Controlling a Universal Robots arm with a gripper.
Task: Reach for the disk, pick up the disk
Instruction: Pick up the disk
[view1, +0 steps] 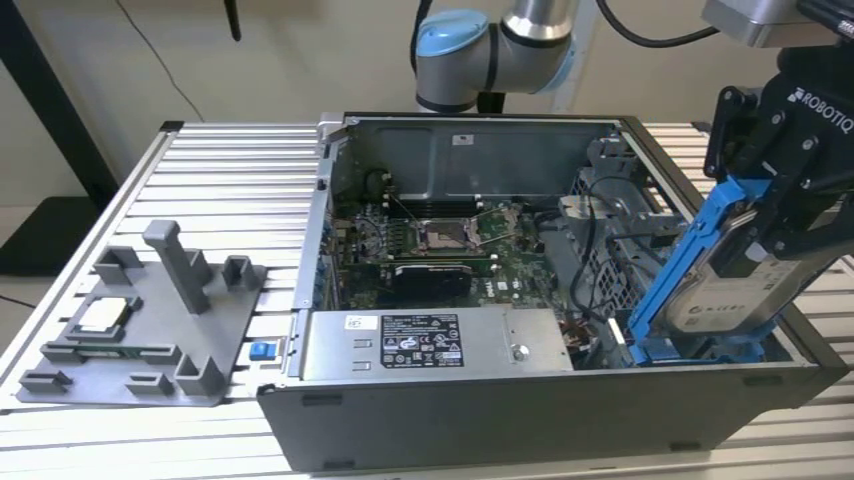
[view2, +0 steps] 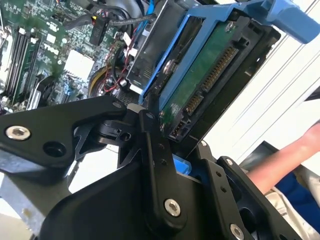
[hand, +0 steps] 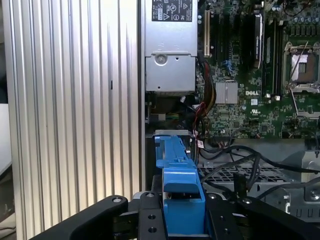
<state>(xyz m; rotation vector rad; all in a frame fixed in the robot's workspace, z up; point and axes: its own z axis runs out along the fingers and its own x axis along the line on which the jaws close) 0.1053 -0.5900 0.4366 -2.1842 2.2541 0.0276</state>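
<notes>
From my remote station I saw a ribbed aluminium table (view1: 200, 150) in front of a pale wall, carrying an open computer case (view1: 534, 400) with its side panel off. Inside lay the green motherboard (view1: 427, 240) and, along the case's near wall, the long grey power supply (view1: 427, 345) with its black-and-white label. On the exterior view's left stood a grey plastic fixture (view1: 147, 330) with upright posts, and a small square chip (view1: 104, 315) rested on it.

At the exterior view's right, the black gripper (view1: 787, 215) hung over the right side of the case. Its fingers (hand: 150, 215) were pinched on the disk (view1: 727, 290), one on each side of the blue rails. The disk was tilted steeply, its upper end up in the gripper and its lower blue end just at the rim of the drive bay in the case's corner; I could not tell whether that end touched the bay. In the second wrist view the disk's green circuit board and connector row faced the camera, directly beyond the gripper's knuckles. In that same view a person's forearm (view2: 285, 155) showed past the table's edge.
</notes>
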